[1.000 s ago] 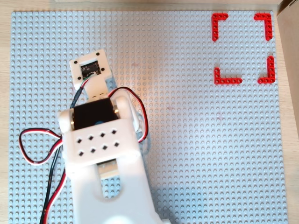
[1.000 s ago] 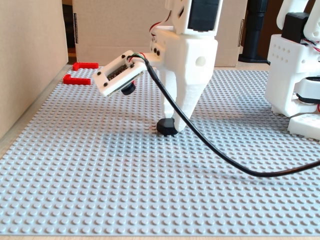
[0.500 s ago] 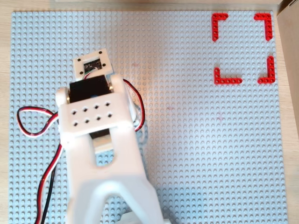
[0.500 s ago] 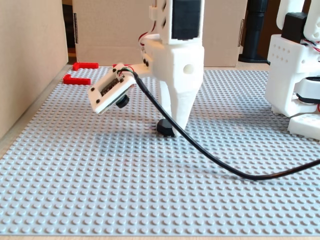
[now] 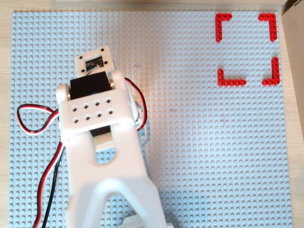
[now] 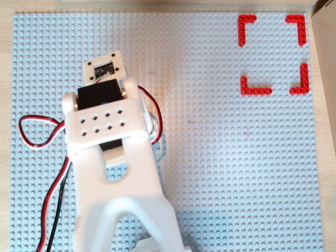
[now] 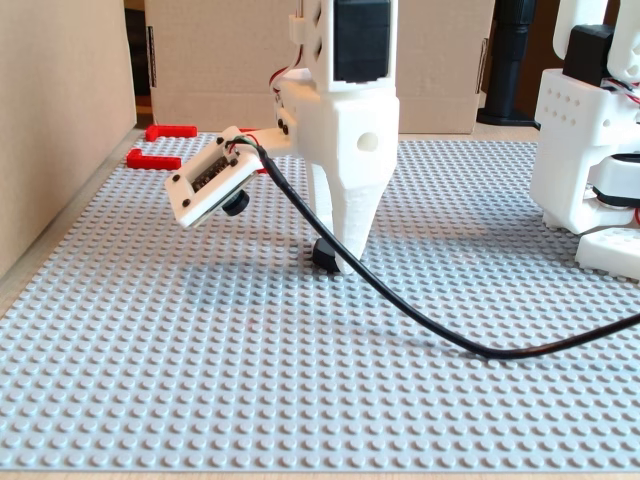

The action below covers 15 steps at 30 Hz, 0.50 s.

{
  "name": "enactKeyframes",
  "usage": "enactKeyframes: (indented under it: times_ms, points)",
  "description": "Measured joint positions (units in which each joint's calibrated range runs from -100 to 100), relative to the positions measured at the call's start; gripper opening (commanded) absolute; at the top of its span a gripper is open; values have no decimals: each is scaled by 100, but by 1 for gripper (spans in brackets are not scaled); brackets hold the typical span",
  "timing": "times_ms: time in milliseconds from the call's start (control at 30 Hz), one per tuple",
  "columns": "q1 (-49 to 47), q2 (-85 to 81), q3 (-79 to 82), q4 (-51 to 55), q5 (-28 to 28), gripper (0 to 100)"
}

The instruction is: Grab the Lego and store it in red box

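While the white arm [image 5: 102, 142] hides its own fingertips in both overhead views, the fixed view shows the gripper [image 7: 335, 255] lowered onto the grey studded baseplate [image 7: 300, 380] with its fingers closed around the dark Lego [image 7: 325, 254], well apart from the red box [image 5: 247, 50].

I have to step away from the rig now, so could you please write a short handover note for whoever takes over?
Gripper: lowered to the grey baseplate, fingertips down around the Lego in the fixed view; whether it has clamped cannot be told.
Lego: a small dark piece at the fingertips, resting on the baseplate, hidden under the arm in both overhead views.
Red box: at the far right corner of the baseplate in an overhead view, nothing inside it.
Done: approach.
Left: secure the grip, lift, carry to the red box, release.
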Motion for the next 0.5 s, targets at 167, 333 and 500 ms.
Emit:
enactKeyframes:
  times_ms: [167,333,500]
  points:
    - [0,-347,-250,406,0,7]
    - [-15,-1276,-1020,1313,15,7]
    - [436,-1961,-1717,1960,151,7]
